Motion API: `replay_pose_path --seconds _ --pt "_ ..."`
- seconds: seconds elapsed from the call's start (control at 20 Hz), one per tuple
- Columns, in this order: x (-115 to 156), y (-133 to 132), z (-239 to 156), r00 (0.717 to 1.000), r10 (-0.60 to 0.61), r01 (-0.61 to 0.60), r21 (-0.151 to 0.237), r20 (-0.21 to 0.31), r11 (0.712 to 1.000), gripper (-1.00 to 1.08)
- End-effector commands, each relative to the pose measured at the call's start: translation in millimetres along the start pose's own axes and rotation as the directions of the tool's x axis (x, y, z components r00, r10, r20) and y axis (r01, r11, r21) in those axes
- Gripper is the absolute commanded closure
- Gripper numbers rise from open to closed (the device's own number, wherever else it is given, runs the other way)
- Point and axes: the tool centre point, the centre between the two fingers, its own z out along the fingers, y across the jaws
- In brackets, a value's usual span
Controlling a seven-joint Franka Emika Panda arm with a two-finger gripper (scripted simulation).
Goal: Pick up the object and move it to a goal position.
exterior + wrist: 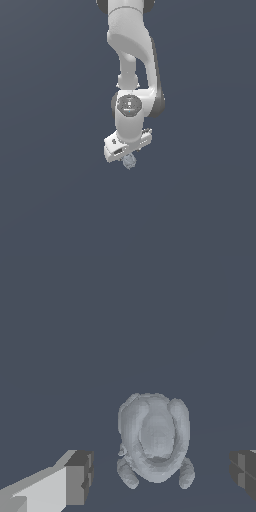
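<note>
In the wrist view you are looking past the claw [160, 476], and its jaws are standing wide apart with nothing clamped. One dark pad on its white finger [80, 476] is sitting off to one side of the object [154, 441], and there is clear dark ground showing between the two. The object is lying between the two fingers, touching neither; it is pale grey-blue, rounded and lumpy, with small nubs along its lower edge. The other dark pad [243, 474] is showing at the far edge of the frame, also well clear of the object.

In the exterior view the white arm [131, 65] is reaching straight down, and the claw [128, 149] is hanging at its tip. The object [129, 161] is showing as a tiny pale lump just beneath the claw's fingertips. You cannot tell from this view whether it is resting on the dark grey tabletop [50, 200].
</note>
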Motion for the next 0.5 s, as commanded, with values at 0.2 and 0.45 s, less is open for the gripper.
replay_pose_path --seconds 0.2,0.45 --pt "-1 -1 32 1.000 -0.003 0.003 0.001 0.001 1.000 -0.92" --pt "0 0 45 1.000 -0.004 0.004 0.001 0.001 1.000 -0.92"
